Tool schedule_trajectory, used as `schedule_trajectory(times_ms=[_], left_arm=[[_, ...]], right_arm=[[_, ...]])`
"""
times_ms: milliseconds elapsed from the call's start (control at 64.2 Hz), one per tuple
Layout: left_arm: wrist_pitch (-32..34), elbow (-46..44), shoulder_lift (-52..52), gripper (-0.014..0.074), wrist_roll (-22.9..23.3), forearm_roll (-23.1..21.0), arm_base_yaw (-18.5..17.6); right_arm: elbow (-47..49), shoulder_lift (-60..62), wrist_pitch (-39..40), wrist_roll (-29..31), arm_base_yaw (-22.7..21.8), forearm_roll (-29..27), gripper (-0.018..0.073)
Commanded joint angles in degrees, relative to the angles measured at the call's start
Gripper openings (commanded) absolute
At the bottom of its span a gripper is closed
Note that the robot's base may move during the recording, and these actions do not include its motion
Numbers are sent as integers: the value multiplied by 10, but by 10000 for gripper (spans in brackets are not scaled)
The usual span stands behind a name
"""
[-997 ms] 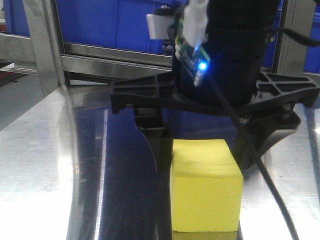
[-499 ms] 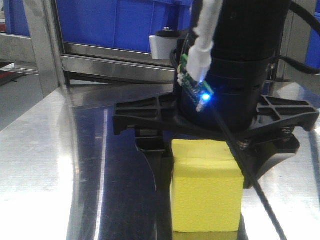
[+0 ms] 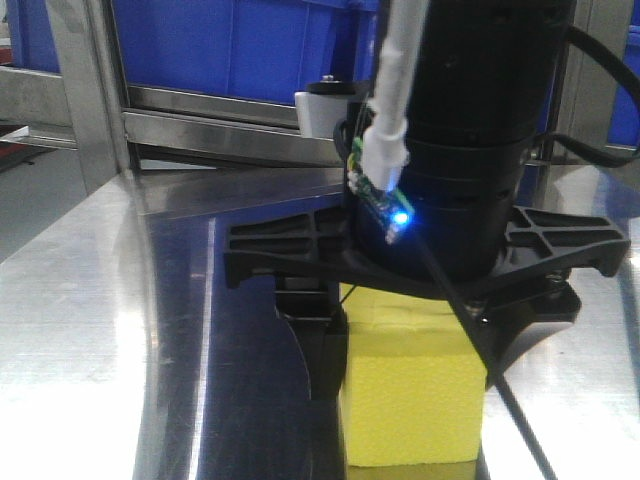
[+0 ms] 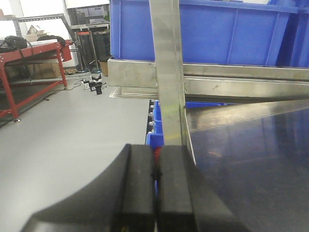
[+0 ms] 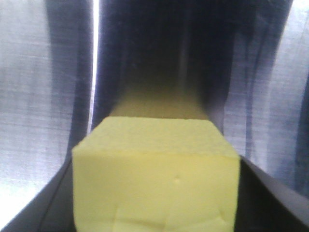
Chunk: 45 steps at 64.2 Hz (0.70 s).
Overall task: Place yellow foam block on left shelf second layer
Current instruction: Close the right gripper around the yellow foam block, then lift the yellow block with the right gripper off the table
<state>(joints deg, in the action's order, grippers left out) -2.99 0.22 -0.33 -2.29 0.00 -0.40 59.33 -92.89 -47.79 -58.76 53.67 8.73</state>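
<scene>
The yellow foam block (image 3: 415, 410) stands on the shiny steel table (image 3: 80, 330), near the front edge of the front view. My right gripper (image 3: 410, 375) is over it from above, with one black finger (image 3: 325, 360) down each side. In the right wrist view the block (image 5: 154, 183) fills the space between the fingers of the right gripper (image 5: 156, 212). The jaws are spread to the block's width and lie close against its sides; the block shows no squeeze. My left gripper (image 4: 155, 176) is shut and empty, off the table's left edge.
A steel shelf frame with an upright post (image 3: 90, 90) and blue crates (image 3: 230, 40) stands behind the table. In the left wrist view the post (image 4: 166, 72), a blue crate (image 4: 217, 29), the grey floor and a red-framed bench (image 4: 29, 53) show.
My right gripper has moved down over the block, so its body now hides the block's top. The block has not moved.
</scene>
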Motion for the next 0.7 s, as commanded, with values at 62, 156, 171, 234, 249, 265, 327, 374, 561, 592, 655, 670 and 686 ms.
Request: schedule_trajectory(times_ms=[62,156,171,234,249,265,327,374,561,592,655,670,686], left_arm=[[46,15,-12,124,2,-6,0],[46,15,-12,124,2,-6,0],[46,15,-12,124,2,-6,0],[46,15,-12,124,2,-6,0],[46,15,-12,124,2,-6,0],[46,15,-12,124,2,-6,0],[46,15,-12,124,2,-6,0],[46,15,-12,124,2,-6,0],[46,15,-12,124,2,-6,0],[46,15,-12,124,2,-6,0],[46,15,-12,124,2,-6,0],[46,15,-12,124,2,-6,0],[46,15,-12,124,2,-6,0]], right_arm=[[11,21,12,0,-2,7,507],[13,26,12,0,-2,7,507],[13,28,13,0,-2,7,507],[13,37,14,0,-2,7,507],[13,40,14,0,-2,7,507],[13,42,14,1,-2,7,507],[13,52,15,4,-4,7,507],[13,59,14,13,-5,7,507],[9,87,-12,92,-36,2,507],[6,92,-13,102,-42,-1,507],[-5,110,-14,126,-57,-12,507],[-8,114,-14,131,-61,-15,507],[-12,119,-14,136,-65,-17,507]])
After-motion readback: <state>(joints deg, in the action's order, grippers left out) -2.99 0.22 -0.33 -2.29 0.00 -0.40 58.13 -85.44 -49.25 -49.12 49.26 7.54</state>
